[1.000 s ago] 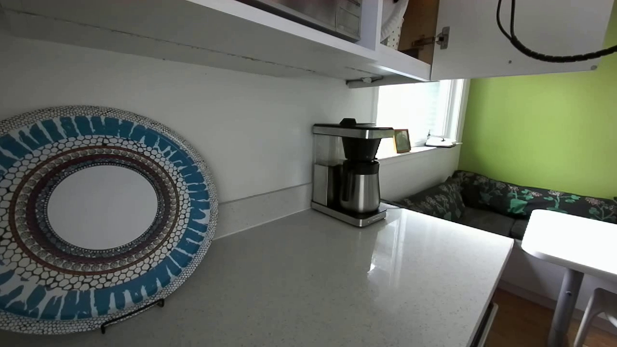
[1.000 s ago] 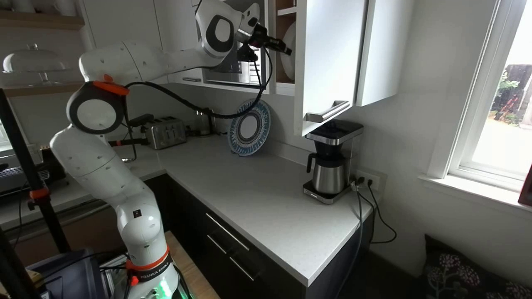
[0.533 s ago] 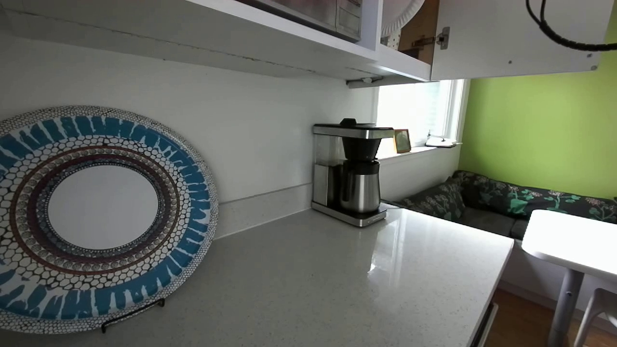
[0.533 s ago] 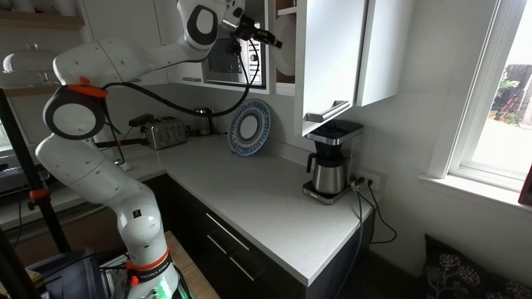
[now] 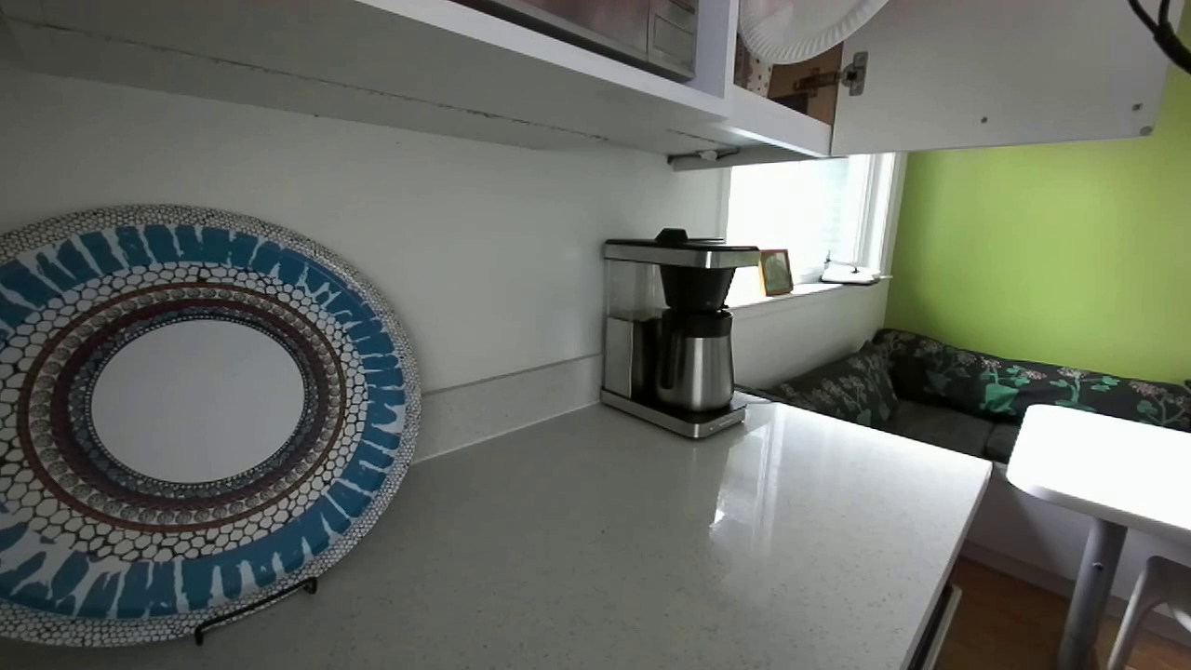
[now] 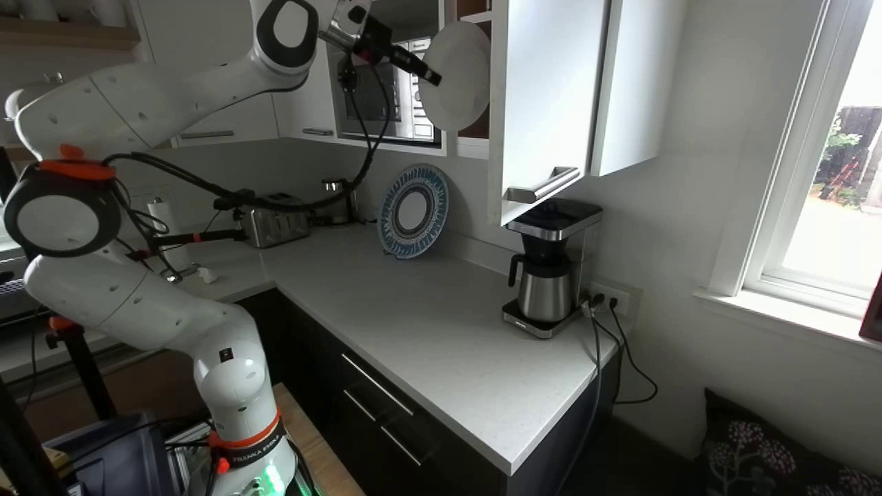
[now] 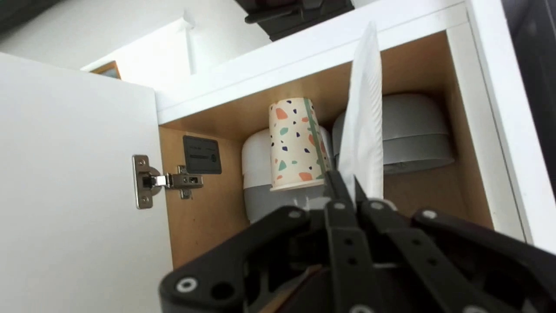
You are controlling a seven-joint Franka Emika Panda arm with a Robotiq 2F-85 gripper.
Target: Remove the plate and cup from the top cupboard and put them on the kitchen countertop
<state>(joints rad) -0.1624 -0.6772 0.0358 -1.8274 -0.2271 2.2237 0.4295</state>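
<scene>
My gripper is shut on the edge of the white plate, which hangs upright, partly out of the top cupboard. In the wrist view, which stands upside down, the plate appears edge-on between the fingertips of the gripper. The cup, cream with coloured specks, stands inside the cupboard, beside the plate. An exterior view shows the plate's ribbed lower rim in front of the cupboard opening, with a sliver of the cup below. Under the cupboard runs the kitchen countertop.
Stacked grey bowls sit in the cupboard. Its door stands wide open beside the plate. On the countertop are a coffee maker, a large patterned plate on a stand and a toaster.
The arm has drawn back from the cupboard, bringing the plate with it. More of the plate now shows outside the opening. The cable has swung along with the arm.
</scene>
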